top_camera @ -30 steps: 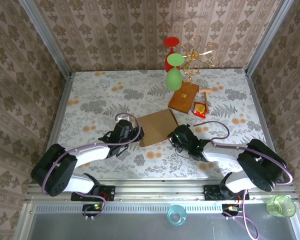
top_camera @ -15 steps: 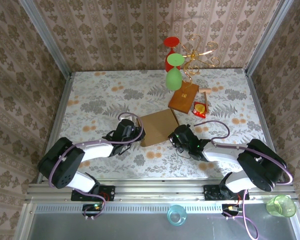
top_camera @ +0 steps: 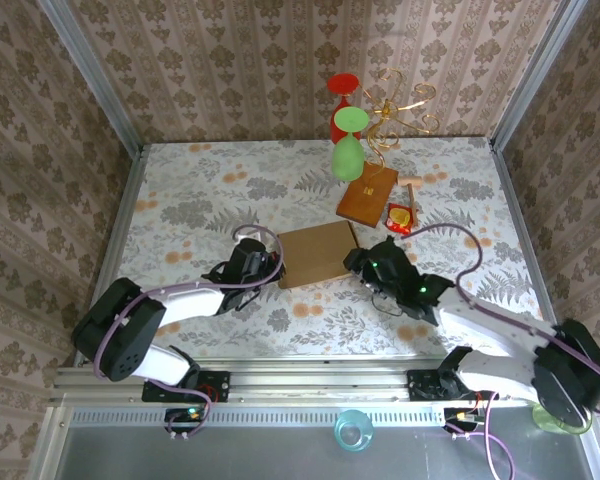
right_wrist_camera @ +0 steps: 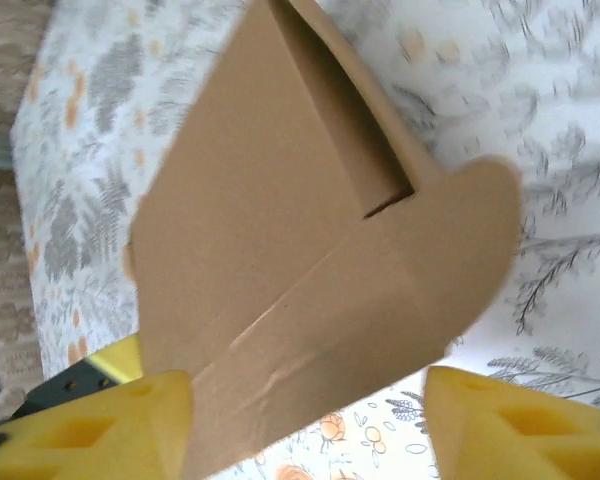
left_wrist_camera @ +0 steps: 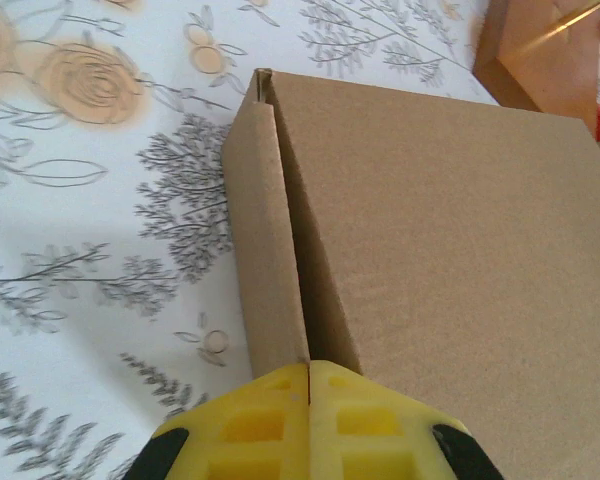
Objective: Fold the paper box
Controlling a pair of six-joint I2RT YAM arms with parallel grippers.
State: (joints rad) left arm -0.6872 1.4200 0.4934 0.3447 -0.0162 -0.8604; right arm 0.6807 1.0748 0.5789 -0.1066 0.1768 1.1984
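Box position: the paper box [top_camera: 318,253] lies near the middle of the floral table [top_camera: 180,180], between the two grippers, its broad top face up. In the top view it reads as a shallow rectangle, light brown and plain.

Left gripper [top_camera: 267,266]: you have it at the box's left edge. In the left wrist view the gripper [left_wrist_camera: 308,395] has its yellow pads pressed flat together, with no gap at the seam. The tips sit against the near end of the box's [left_wrist_camera: 430,250] side wall, where a dark slit runs between that wall and the top panel. You cannot tell whether any cardboard is nipped between the pads.

Right gripper [top_camera: 364,266]: you have it at the box's right edge. In the right wrist view the gripper [right_wrist_camera: 310,425] has its fingers spread wide, one at each lower corner of the frame. A rounded flap of the box [right_wrist_camera: 280,250] reaches out between them. Contact with either finger cannot be judged.

Beyond the box, a darker wooden block [top_camera: 367,194] lies just apart from its far right corner, with a red packet [top_camera: 400,217] beside the block.
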